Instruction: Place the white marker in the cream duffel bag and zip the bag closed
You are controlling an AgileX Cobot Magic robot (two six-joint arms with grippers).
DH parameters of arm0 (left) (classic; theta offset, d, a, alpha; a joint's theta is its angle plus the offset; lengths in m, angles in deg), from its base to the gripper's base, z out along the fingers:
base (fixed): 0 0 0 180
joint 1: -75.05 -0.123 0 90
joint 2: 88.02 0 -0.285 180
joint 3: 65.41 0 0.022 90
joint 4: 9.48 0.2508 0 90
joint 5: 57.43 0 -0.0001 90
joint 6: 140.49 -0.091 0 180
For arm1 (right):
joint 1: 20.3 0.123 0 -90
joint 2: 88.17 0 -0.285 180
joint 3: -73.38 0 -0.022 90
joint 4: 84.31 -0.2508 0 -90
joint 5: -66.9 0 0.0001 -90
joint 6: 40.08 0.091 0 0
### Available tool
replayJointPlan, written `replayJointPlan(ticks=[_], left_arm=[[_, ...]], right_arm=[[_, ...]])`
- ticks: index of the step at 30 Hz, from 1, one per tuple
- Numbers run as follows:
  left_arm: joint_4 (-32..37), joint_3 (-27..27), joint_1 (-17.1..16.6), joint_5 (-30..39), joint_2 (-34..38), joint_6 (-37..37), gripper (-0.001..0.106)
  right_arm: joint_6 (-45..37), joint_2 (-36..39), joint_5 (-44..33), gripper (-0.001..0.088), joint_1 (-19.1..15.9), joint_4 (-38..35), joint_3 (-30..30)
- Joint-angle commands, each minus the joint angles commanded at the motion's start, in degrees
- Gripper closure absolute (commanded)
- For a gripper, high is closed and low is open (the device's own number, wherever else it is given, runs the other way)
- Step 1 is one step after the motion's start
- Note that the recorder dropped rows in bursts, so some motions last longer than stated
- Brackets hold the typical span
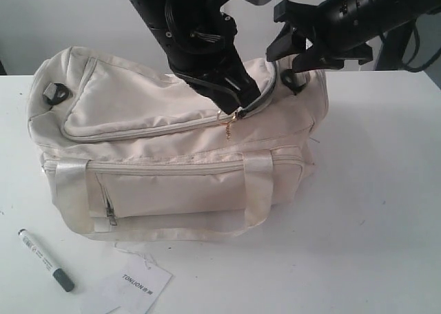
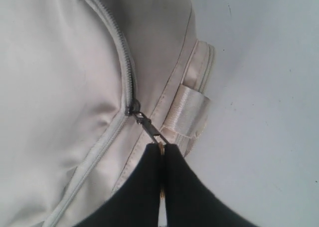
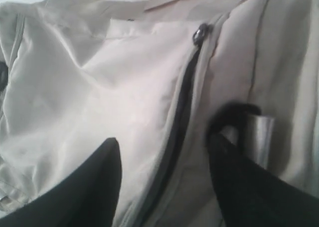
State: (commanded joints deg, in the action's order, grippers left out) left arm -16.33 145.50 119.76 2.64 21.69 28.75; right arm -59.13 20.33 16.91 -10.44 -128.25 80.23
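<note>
Currently: left tool (image 2: pixel 163 150) is closed, fingertips pinched together on the zip pull (image 2: pixel 149 130) of the cream duffel bag (image 1: pixel 172 169). The pull runs straight from the tool's tips to the slider (image 2: pixel 133 107) on the top flap zip. On the tool's side of the slider the zip is joined.

Beyond the slider, toward the right tool (image 3: pixel 164 137), the zip shows as a dark, parted stretch (image 3: pixel 179 117).

Right tool: jaws stand about half open, nothing held. It sits over the end of the bag, with the parted stretch of zip running between its two fingers (image 3: pixel 99 182). A dark ring on a satin loop (image 3: pixel 259 137) lies just beside one finger. Contact with the fabric: cannot tell.

White marker (image 1: pixel 45 260): outside the bag, lying flat on the worktop (image 1: pixel 372 211). It is well apart from both tools, on the front-pocket side of the bag and farthest from the right tool. Its dark cap end points toward a paper tag (image 1: pixel 131 286) near it.
</note>
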Motion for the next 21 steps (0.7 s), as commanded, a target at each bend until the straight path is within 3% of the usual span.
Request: replayJointPlan(ticks=[15, 16, 19, 21], left_arm=[[0.0, 0.0, 0.0, -1.41, 0.0, -0.46, 0.105], [0.0, 0.0, 0.0, -1.55, 0.0, -0.46, 0.105], [0.0, 0.0, 0.0, -1.53, 0.0, -0.87, 0.105], [0.0, 0.0, 0.0, -1.45, 0.0, -1.03, 0.105]], right_arm=[[2.77, 4.8, 3.19, 0.0365, 1.74, -2.44, -0.88], [2.77, 4.8, 3.57, 0.0417, 1.74, -2.57, -0.88], [2.14, 4.66, 4.56, 0.0863, 1.74, -2.57, -0.67], [1.24, 4.47, 4.88, 0.0868, 1.74, -2.57, -0.67]])
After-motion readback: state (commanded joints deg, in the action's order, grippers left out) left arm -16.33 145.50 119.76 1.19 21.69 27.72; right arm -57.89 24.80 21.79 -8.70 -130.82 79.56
